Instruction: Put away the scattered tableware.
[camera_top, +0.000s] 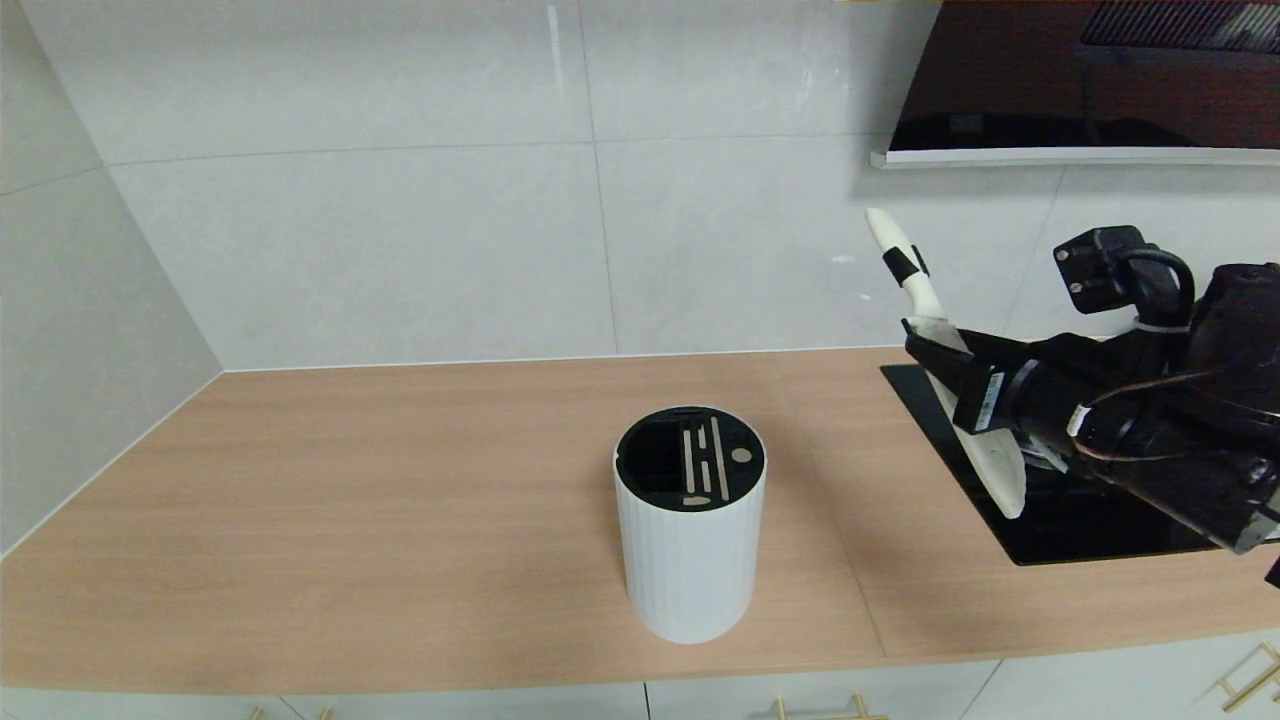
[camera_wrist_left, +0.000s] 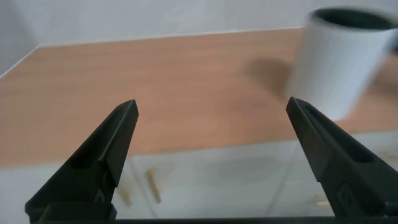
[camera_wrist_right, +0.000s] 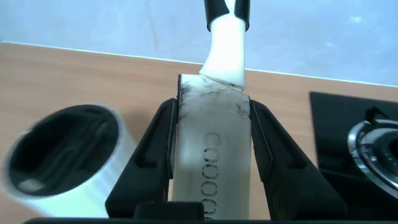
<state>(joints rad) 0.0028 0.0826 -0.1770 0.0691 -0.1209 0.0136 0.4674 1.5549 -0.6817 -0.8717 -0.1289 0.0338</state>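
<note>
Along the tiled wall runs a wooden counter (camera_top: 400, 520), with a black cooktop (camera_top: 1080, 530) set into its right end. Near the middle stands a tall white ribbed holder (camera_top: 690, 560). Its black top has one wide opening on the left, a few narrow slits (camera_top: 705, 455) beside it and a small round hole.

Well to the right of the holder, above the cooktop, the right end effector (camera_wrist_right: 213, 109) is clamped on the flat blade of a white knife (camera_top: 990, 465). The handle points up and away toward the wall and the tip slants down toward the near side. The left end effector (camera_wrist_left: 211, 109) hangs wide open with nothing in it, off the near edge of the counter to the left of the holder.

The step in hand looks to be carrying the knife over and sheathing it. To do that well, I'd swing the blade closer to upright and bring the tip squarely above one narrow slit. The blade's flat should run along the slit's length before it goes straight down. Because the grip is on the blade itself, it can only go partway in before release. A tip that catches on the rim could tip the holder.
</note>
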